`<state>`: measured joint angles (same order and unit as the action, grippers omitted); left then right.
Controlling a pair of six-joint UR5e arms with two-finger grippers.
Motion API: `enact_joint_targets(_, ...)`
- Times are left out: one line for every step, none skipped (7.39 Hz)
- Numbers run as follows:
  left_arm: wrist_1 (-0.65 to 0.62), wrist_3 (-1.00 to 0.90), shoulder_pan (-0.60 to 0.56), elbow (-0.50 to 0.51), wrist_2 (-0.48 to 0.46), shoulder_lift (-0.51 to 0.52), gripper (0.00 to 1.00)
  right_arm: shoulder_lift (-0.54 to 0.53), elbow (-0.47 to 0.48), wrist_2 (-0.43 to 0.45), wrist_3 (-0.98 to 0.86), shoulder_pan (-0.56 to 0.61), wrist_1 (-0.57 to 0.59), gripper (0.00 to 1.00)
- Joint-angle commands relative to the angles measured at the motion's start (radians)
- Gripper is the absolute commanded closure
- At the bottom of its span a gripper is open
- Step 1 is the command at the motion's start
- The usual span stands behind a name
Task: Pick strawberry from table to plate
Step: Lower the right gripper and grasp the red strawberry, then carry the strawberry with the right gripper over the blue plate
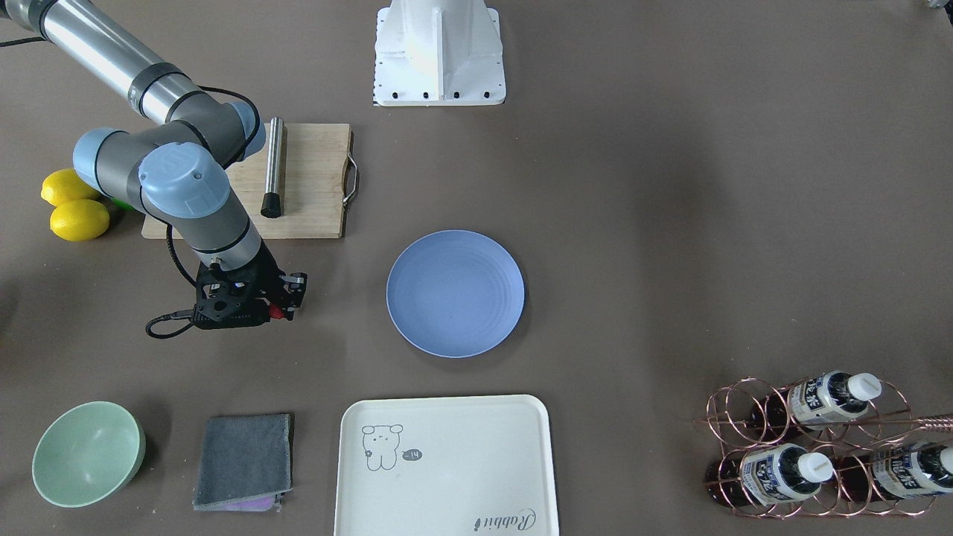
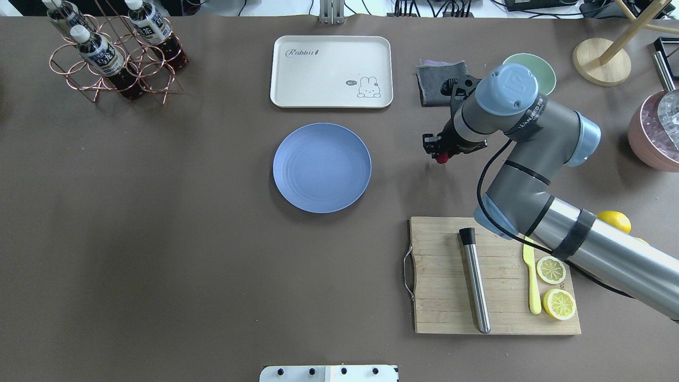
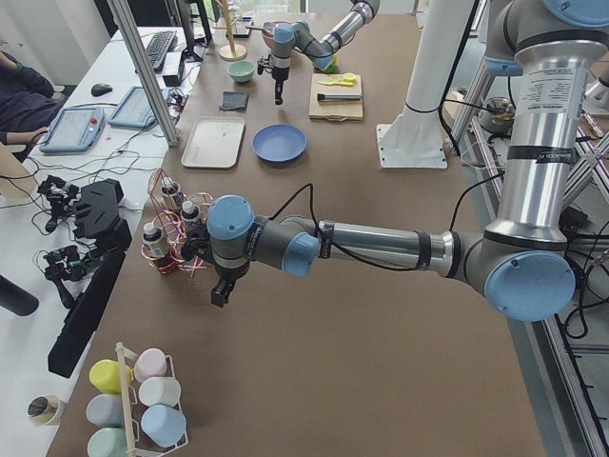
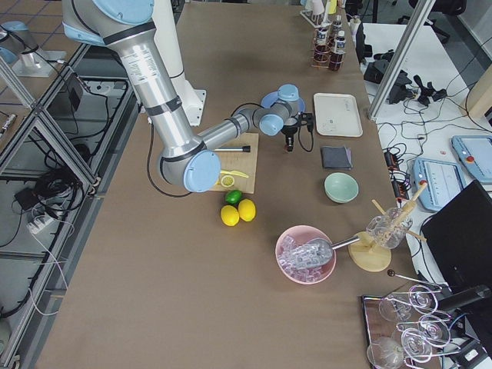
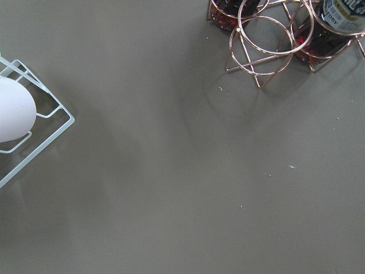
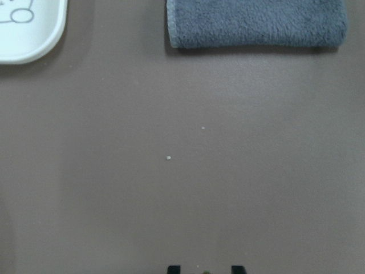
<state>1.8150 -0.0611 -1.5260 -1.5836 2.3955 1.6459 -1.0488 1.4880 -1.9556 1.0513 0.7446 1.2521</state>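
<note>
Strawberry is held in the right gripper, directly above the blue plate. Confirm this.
Wrong on position. The strawberry is held in the right gripper, but beside the plate, over bare table, not above it; the overhead exterior view shows this.

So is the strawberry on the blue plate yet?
No, the plate is bare, and the strawberry is between the tips of the right tool, off to one side of it.
</note>
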Motion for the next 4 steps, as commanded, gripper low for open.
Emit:
enact_joint_targets(0.000, 0.001, 0.000, 0.001, 0.001, -0.001, 0.02, 0.154, 0.005, -0.003, 0.074, -0.007, 0.174, 1.00)
enact_joint_targets(0.000, 0.001, 0.000, 0.001, 0.001, -0.001, 0.02, 0.197, 0.003, 0.001, 0.166, -0.039, 0.187, 1.00)
enact_joint_targets(-0.017, 0.001, -0.002, -0.001, 0.001, -0.006, 0.02, 0.241, -0.008, 0.009, 0.237, -0.069, 0.190, 1.00)
enact_joint_targets(-0.051, -0.002, -0.006, -0.006, 0.002, -0.008, 0.02, 0.262, -0.009, 0.029, 0.277, -0.097, 0.190, 1.00)
